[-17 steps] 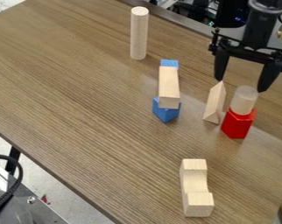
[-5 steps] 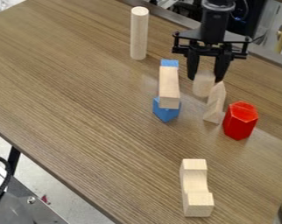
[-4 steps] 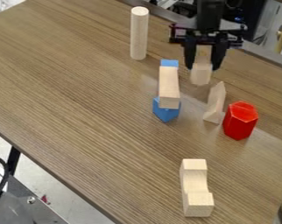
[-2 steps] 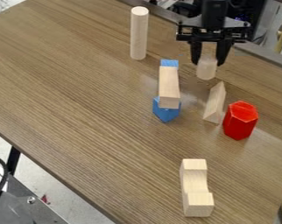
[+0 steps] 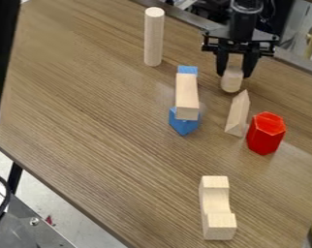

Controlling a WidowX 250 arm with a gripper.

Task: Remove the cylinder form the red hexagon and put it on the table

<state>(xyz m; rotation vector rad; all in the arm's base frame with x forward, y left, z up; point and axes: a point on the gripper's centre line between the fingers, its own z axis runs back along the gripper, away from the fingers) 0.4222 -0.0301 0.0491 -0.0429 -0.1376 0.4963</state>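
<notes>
Op: Status?

Eng: You've got the cylinder point(image 5: 231, 83) off the red hexagon point(image 5: 266, 133). Hexagon's upright, top bare. Looks like half the job done.

Op: Grip?

Eng: Your fingers point(image 5: 221, 65) are pinching the cylinder, one each side, lower end sticking out below the tips. It's upper right in view, behind the wooden wedge point(image 5: 237, 114).

Op: Down yet?

Eng: Can't tell if the base touches the tabletop point(image 5: 107, 121). Either way you haven't let go. Left to do: seat it, open, back off.

Op: Room?

Eng: Tight toward the wedge; it stands just in front of you, hexagon just past it. Drift that way and I'd expect you to tip the wedge. Far edge point(image 5: 184, 18) runs behind your gripper point(image 5: 234, 75), so don't push back much. Toward view left you have a strip of bare wood before the block point(image 5: 187, 97) lying over the blue pieces point(image 5: 184, 122), then the tall dowel point(image 5: 154, 36) further off. Dowel's upright, would likely topple if you clip it.

Op: So here?

Eng: I'd set it about here. Straight down, check it's level, spread evenly, lift straight up.
</notes>
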